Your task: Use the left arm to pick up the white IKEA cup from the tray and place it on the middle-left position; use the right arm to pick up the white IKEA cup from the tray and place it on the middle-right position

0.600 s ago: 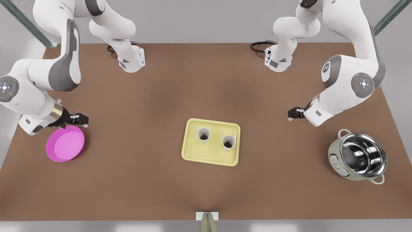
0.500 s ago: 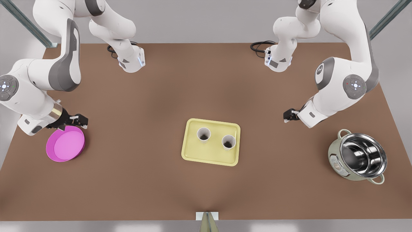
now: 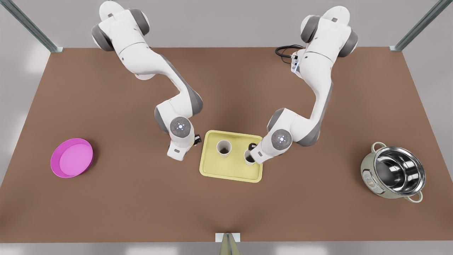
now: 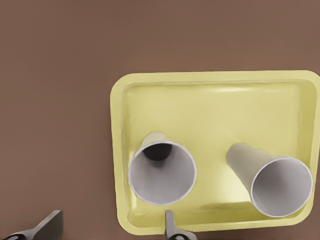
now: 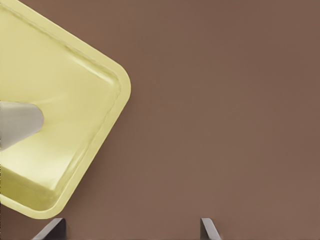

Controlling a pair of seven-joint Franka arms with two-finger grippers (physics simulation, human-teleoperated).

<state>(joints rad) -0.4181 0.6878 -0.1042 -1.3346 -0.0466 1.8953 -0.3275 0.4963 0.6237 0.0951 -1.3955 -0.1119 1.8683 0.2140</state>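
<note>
White cups stand on the tray; left end effector and right end effector spread apart, flanking it.

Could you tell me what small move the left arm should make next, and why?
Probably shift the left hand sideways over the nearer cup, then descend. Its open fingers straddle the tray's edge beside that cup, which stands upright on the tray, ungrasped. The right hand hangs open beside the tray's corner.
</note>
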